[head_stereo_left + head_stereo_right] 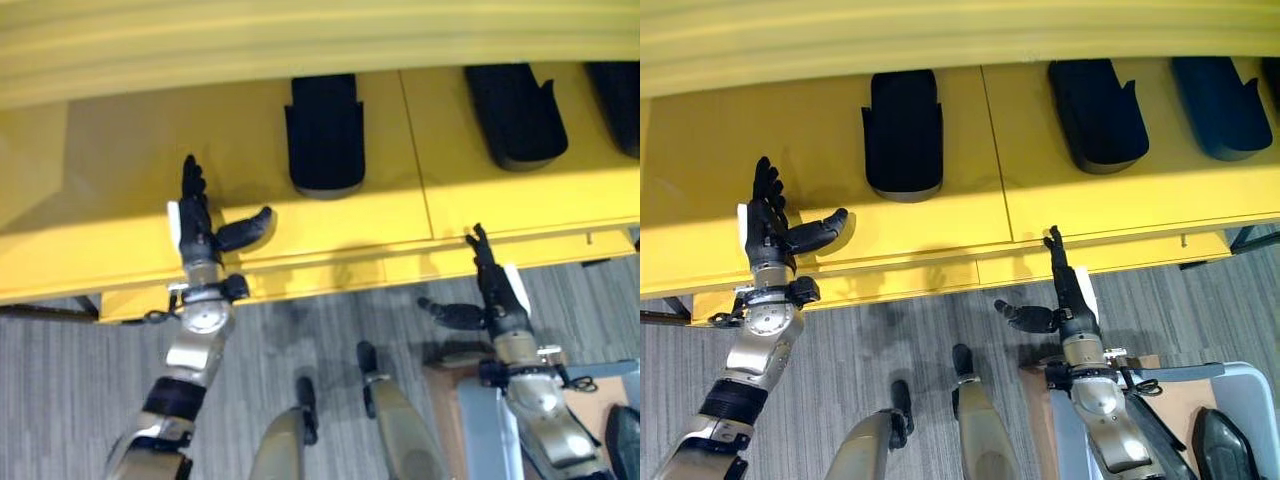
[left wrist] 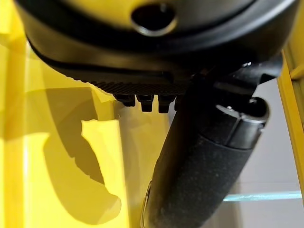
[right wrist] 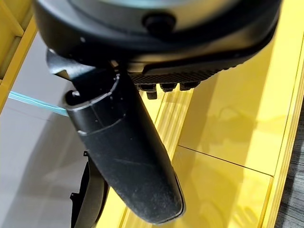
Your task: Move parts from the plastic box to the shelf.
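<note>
With both the left hand (image 1: 775,232) and right hand (image 1: 1065,295) released and empty at the yellow shelf (image 1: 940,215), the next part should probably land beside the black part (image 1: 903,135), clear of its edges.

You see four black parts (image 1: 903,132) (image 1: 1097,113) (image 1: 1221,104) lying on one yellow shelf (image 1: 1060,195), a fifth part (image 1: 1225,445) in one grey plastic box (image 1: 1250,385), and your two hands, left (image 1: 770,232) and right (image 1: 1065,295).
</note>
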